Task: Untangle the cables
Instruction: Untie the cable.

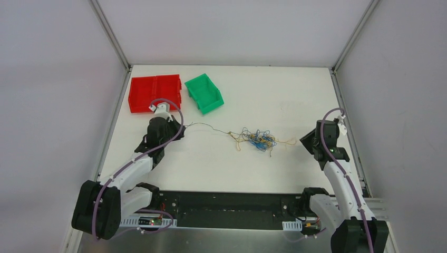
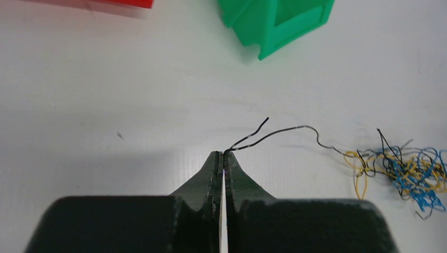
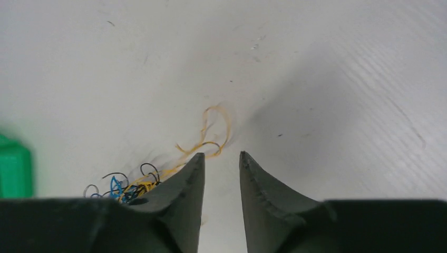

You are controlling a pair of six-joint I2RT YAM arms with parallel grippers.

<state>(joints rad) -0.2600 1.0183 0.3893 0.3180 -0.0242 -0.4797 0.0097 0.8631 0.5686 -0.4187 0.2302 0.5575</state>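
The cables form a small clump (image 1: 256, 139) of blue, yellow and dark thin wires on the white table. One dark wire (image 1: 208, 126) runs left from the clump to my left gripper (image 1: 181, 126). In the left wrist view my left gripper (image 2: 223, 154) is shut on the end of that dark wire (image 2: 279, 133), with the clump (image 2: 403, 171) at the right edge. My right gripper (image 3: 222, 156) is open and empty, just right of the clump. A loose yellow-orange strand (image 3: 213, 129) curls in front of its fingertips, and the clump (image 3: 126, 185) shows to the left, partly behind the left finger.
A red bin (image 1: 155, 93) and a green bin (image 1: 204, 93) stand at the back left of the table. The green bin also shows in the left wrist view (image 2: 277, 21). Grey walls enclose the table on three sides.
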